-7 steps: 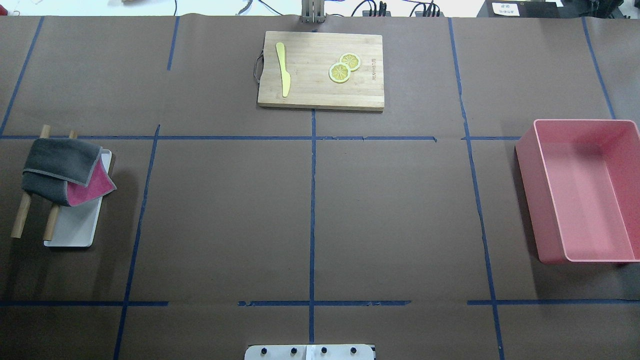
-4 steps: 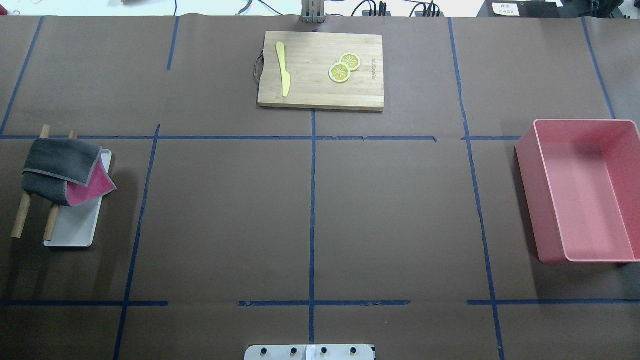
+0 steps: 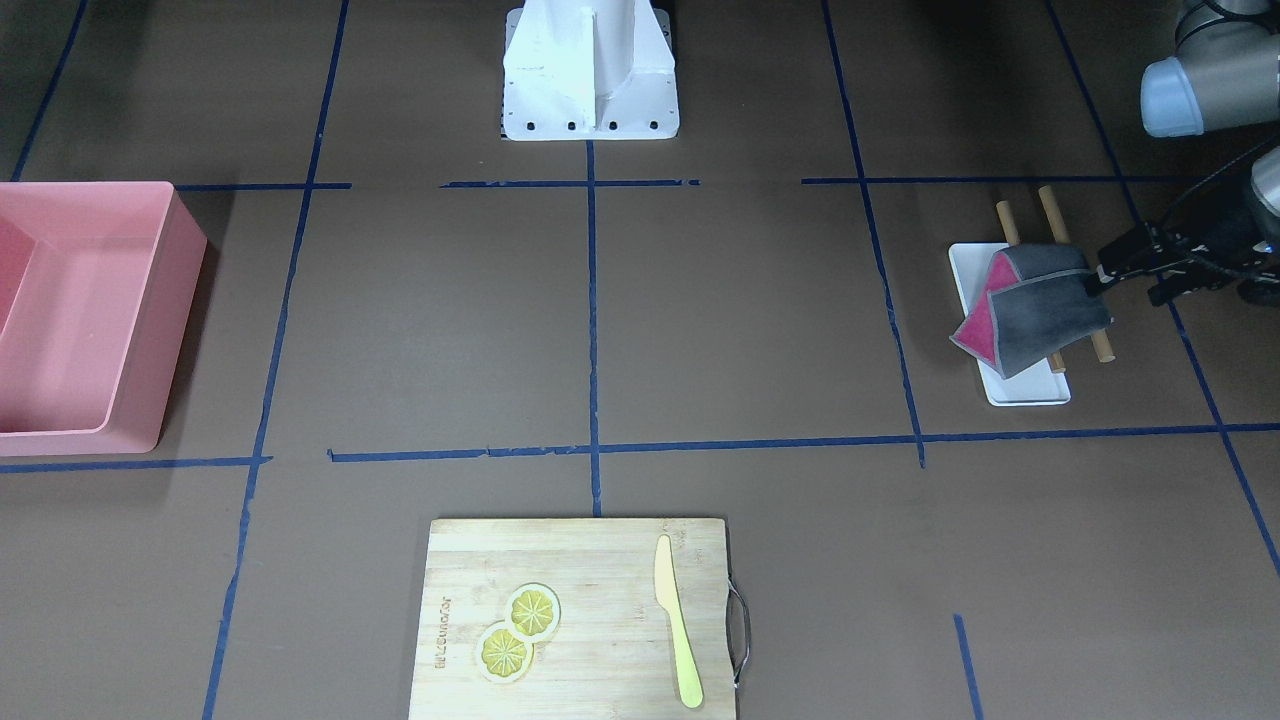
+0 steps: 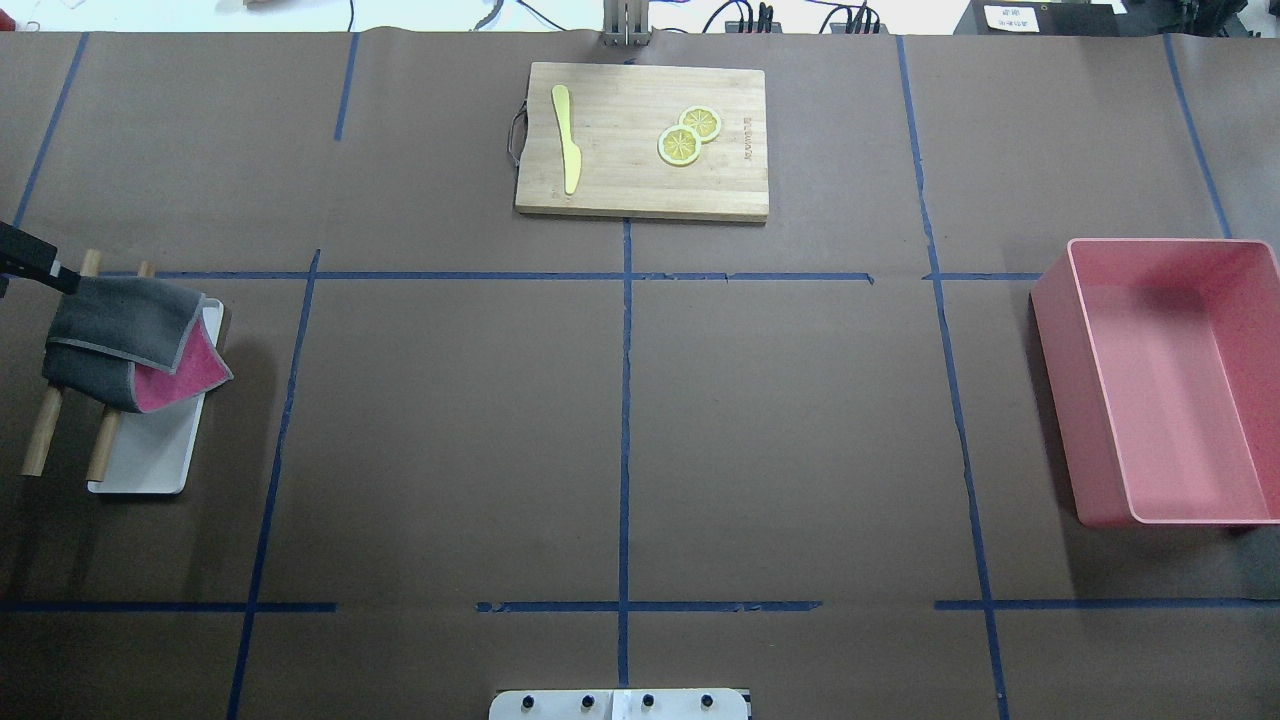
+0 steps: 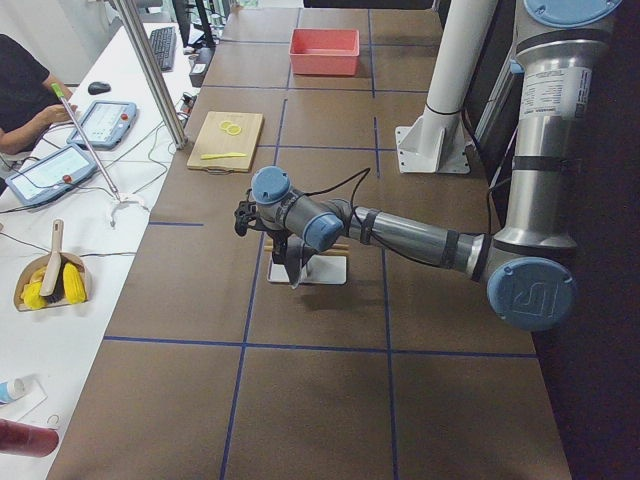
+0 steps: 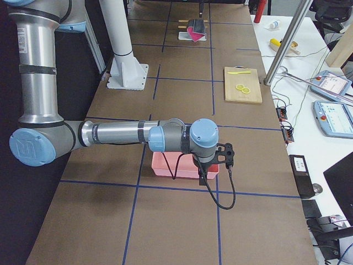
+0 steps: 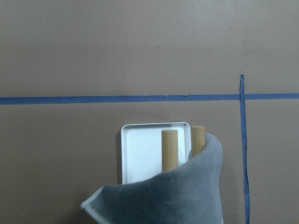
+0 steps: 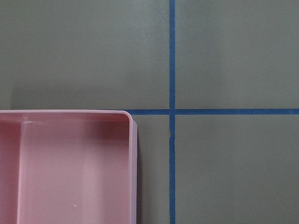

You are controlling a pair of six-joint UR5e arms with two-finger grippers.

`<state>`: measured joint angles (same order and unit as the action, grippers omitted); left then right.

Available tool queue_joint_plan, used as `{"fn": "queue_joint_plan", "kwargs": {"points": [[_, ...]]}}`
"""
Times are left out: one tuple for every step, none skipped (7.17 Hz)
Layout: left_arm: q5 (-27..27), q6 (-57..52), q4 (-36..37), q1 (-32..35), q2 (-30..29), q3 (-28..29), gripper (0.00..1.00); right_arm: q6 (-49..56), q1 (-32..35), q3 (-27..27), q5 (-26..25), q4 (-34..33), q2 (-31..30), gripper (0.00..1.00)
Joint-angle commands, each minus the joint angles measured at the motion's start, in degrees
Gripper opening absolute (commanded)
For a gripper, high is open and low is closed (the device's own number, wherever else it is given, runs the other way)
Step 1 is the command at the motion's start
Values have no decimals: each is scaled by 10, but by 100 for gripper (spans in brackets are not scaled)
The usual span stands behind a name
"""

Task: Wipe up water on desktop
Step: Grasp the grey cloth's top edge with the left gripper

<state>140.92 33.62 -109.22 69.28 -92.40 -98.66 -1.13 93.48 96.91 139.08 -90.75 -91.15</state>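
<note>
The desktop (image 4: pixel 450 420) is a dark-brown surface with blue tape lines; I see no water on it. A grey and pink cloth (image 4: pixel 120 340) hangs over two wooden rods (image 4: pixel 40 440) above a small white tray (image 4: pixel 150 460) at the left. The cloth also shows in the front-facing view (image 3: pixel 1040 310) and the left wrist view (image 7: pixel 163 200). My left gripper (image 3: pixel 1130 270) hovers at the cloth's outer edge; its jaws are wide open. My right gripper (image 6: pixel 202 174) hangs over the pink bin's corner, seen only from the side, so I cannot tell its state.
A pink bin (image 4: pixel 1170 380) stands at the right. A bamboo cutting board (image 4: pixel 640 140) at the far middle carries a yellow knife (image 4: pixel 567 135) and two lemon slices (image 4: pixel 688 135). The robot base (image 3: pixel 590 70) is at the near edge.
The black end of my left arm has come into the overhead view at the left edge, beside the cloth's far corner. Cloth, tray and bin have not moved.
</note>
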Motion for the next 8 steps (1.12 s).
{"fn": "queue_joint_plan", "kwargs": {"points": [[0, 1, 0, -6, -4, 5, 85, -4, -2, 0, 1, 28, 1, 100], [0, 0, 0, -8, -4, 5, 80, -5, -2, 1, 1, 28, 1, 100], [0, 0, 0, -12, -5, 5, 77, -5, -2, 2, 2, 28, 1, 100], [0, 0, 0, -15, -5, 5, 74, -5, -2, 3, 3, 28, 1, 100], [1, 0, 0, -16, -5, 5, 72, -5, -2, 3, 3, 28, 1, 100], [1, -2, 0, -17, -5, 5, 67, -5, -2, 4, 4, 28, 1, 100], [1, -5, 0, -16, -5, 5, 60, -5, -2, 4, 3, 28, 1, 100], [1, -4, 0, -16, -5, 5, 54, -5, -2, 6, 5, 28, 1, 100]]}}
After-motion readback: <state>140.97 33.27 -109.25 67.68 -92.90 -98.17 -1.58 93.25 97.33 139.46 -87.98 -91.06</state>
